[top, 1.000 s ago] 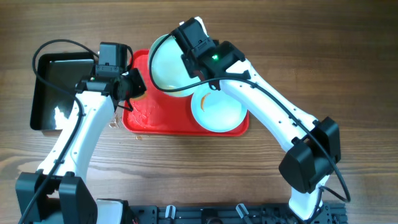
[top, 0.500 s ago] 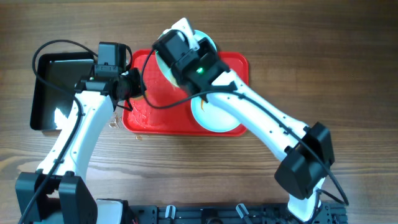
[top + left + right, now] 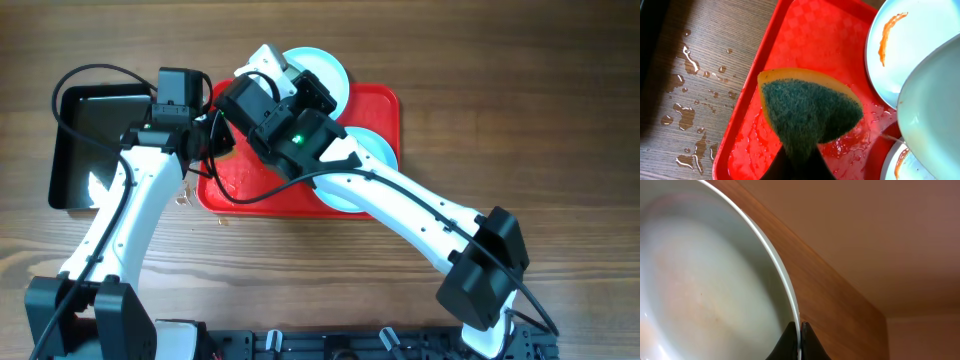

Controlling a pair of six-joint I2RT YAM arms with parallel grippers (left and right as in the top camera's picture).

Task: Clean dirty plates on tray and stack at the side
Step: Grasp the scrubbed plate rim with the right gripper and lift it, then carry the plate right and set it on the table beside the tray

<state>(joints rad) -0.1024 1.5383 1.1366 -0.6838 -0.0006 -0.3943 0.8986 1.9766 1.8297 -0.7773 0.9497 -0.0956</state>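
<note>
In the overhead view, the right arm (image 3: 400, 195) is being swung leftward across the tray (image 3: 385, 105). The held plate (image 3: 935, 115), which lay open to view a second ago, is now being hidden almost wholly under the wrist. A second plate (image 3: 322, 72) is being uncovered by that swing, lying over the tray's far rim. A third plate (image 3: 375, 150) is lying toward the tray's right end, half under the arm. The left gripper (image 3: 212, 140) is being kept where it was at the tray's left edge, near the black pan (image 3: 90, 150). The plate is judged to be being tipped to drain after scrubbing; nothing is being stacked at the side yet.

In the left wrist view, the sponge (image 3: 810, 112), orange foam faced with a coarse dark-green pad, is being pinched by closed fingers. The held plate, glossy and pale, is being tilted close at the right. An orange smear (image 3: 888, 32) is showing on the second plate behind it. The tray's chequered plastic is being wetted, and droplets (image 3: 687, 112) are lying on the wood-grain table.

In the right wrist view, the right gripper (image 3: 800, 332) is being clamped on the held plate's thin rim. The shallow, smooth bowl is showing a faint brownish tint.
</note>
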